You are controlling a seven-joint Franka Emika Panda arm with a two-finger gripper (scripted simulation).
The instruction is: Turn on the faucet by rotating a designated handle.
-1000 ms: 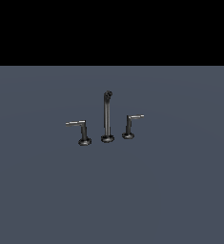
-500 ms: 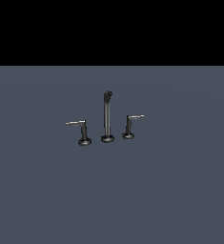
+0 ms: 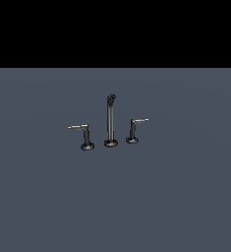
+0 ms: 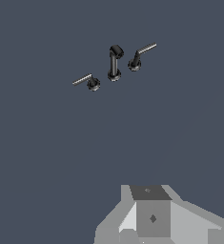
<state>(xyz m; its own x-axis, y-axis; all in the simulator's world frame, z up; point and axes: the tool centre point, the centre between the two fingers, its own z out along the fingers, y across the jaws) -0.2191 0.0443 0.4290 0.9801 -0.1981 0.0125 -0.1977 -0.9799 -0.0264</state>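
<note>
A flat, matte slate-blue floor surface [image 3: 115, 197] spreads evenly in all directions beneath the end effector. Beyond its far edge lies a featureless black backdrop [image 3: 115, 32]. Lighting is soft and uniform.

My views are evenly, dimly lit, with no glare. The faucet [image 3: 111, 120] looks small, dark and slightly soft-edged, casting no clear shadow on the floor [image 3: 176, 197].

The exterior view faces the faucet [image 3: 110, 123] from afar, looking slightly down on it; the wrist view looks down at it [image 4: 114, 64] from high above.
</note>
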